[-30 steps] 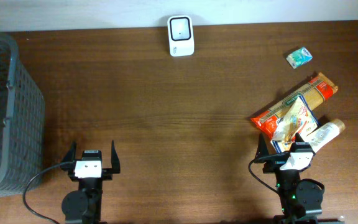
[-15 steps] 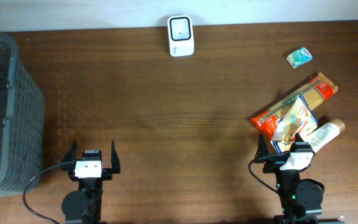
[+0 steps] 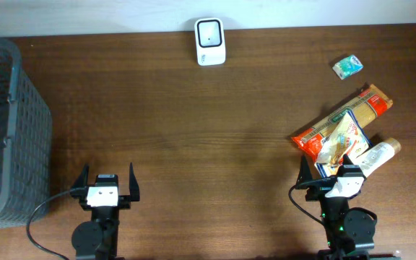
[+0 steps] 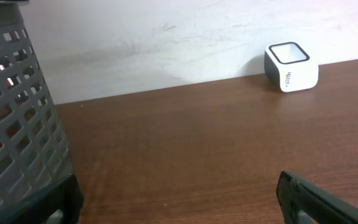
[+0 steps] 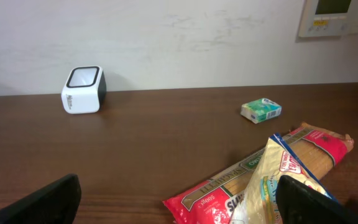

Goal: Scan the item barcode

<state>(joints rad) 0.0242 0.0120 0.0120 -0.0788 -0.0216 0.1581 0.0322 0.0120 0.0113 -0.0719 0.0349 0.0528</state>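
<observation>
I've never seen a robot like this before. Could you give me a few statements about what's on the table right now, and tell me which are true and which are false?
1. The left hand and the right hand are both open and hold nothing. True.
2. The grey basket stands right beside the spaghetti packet. False: the basket is on the robot's left, the packet on its right.
3. The white scanner sits at the far side, near the wall. True.
4. The small green packet lies on top of the spaghetti packet. False: it lies apart from it, farther back.
</observation>
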